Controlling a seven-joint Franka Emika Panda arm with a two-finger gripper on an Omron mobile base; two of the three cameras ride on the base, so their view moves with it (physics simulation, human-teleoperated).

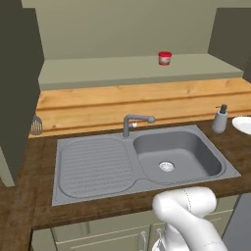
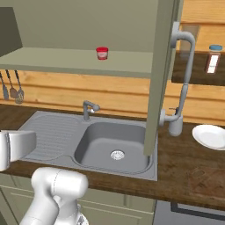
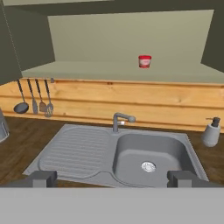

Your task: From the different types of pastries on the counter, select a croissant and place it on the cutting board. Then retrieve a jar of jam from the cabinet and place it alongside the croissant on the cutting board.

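Observation:
A small red jar of jam [image 1: 165,58] [image 2: 102,53] [image 3: 145,61] stands upright on the shelf of the open cabinet [image 1: 122,71] [image 3: 100,70], above the wooden back wall. My gripper [image 3: 112,179] hangs in front of the sink, well short of the jar and lower than it. Its jaws are open wide and hold nothing; the two dark fingertips [image 3: 40,178] rise at the bottom corners of the hand view. The croissant, the other pastries and the cutting board are out of view.
A grey sink [image 1: 206,162] [image 2: 88,149] with a drainboard and a faucet [image 1: 133,122] is set in the dark wooden counter. A soap dispenser [image 1: 220,119] and a white plate [image 2: 211,135] stand to the right. Utensils [image 3: 35,103] hang on the left. An open cabinet door [image 2: 160,66] juts out.

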